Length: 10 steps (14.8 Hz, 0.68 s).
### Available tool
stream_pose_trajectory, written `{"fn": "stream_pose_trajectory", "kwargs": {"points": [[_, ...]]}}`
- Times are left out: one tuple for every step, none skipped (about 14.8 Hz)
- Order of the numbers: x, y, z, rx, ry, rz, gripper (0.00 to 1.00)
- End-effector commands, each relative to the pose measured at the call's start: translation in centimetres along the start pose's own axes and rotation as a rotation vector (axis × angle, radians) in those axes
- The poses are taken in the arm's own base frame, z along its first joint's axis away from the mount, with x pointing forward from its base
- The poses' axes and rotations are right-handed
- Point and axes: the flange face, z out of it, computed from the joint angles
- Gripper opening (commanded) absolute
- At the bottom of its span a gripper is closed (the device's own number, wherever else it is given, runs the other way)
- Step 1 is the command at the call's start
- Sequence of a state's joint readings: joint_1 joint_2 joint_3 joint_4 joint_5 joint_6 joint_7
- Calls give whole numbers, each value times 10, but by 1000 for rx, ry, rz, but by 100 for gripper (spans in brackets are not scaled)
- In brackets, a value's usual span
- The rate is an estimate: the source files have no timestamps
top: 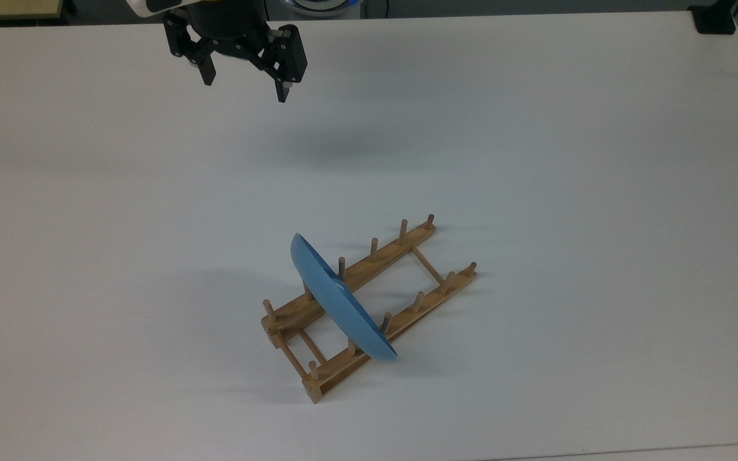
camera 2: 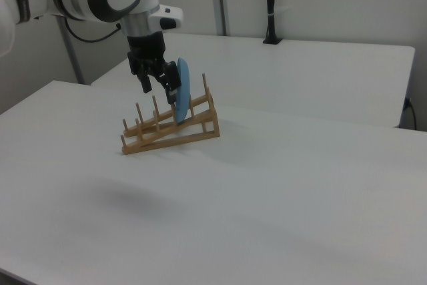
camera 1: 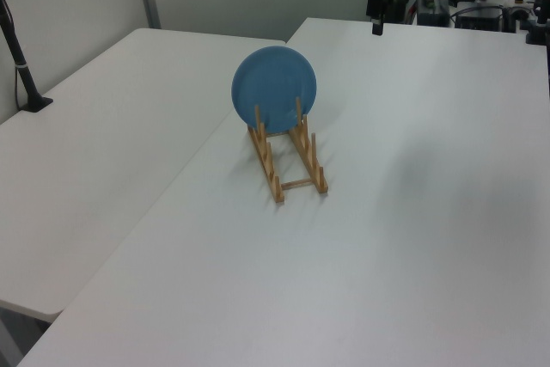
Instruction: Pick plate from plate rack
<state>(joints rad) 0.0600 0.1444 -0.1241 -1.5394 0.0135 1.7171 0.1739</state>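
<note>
The light blue plate [top: 338, 299] stands on edge across the wooden plate rack [top: 401, 246], slotted between pegs toward the rack's near-left end in the top view. In the left view the plate [camera 1: 273, 90] faces the camera at the far end of the rack [camera 1: 288, 180]. My gripper [top: 245, 88] hangs open and empty above the table, well away from the rack toward the top view's upper left. In the right view the gripper [camera 2: 159, 93] appears in front of the plate [camera 2: 183, 83] and rack [camera 2: 170, 131]. Its dark fingers [camera 1: 376, 21] show at the left view's top.
The rack stands on a white table [top: 535, 160] that joins a second white table [camera 1: 103, 126]. A black clamped post [camera 1: 26, 83] stands on that second table. A black object [top: 715, 19] sits at the top view's upper right corner.
</note>
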Motion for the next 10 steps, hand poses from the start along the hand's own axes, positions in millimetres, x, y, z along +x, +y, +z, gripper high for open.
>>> {"fn": "stream_pose_trajectory", "kwargs": {"points": [[-4, 2, 0, -13, -1, -22, 100], [-4, 1, 0, -13, -1, -23, 100], [-4, 1, 0, -13, 1, -24, 100], [-3, 2, 0, -10, 0, -22, 100], [-4, 2, 0, -9, -1, -20, 100], [-4, 2, 0, -9, -4, -20, 100], [-4, 2, 0, -9, -4, -17, 100], [-4, 1, 0, -9, -4, -17, 100], [-4, 1, 0, -9, -3, -17, 100], [-3, 1, 1, -8, 0, -17, 100]]}}
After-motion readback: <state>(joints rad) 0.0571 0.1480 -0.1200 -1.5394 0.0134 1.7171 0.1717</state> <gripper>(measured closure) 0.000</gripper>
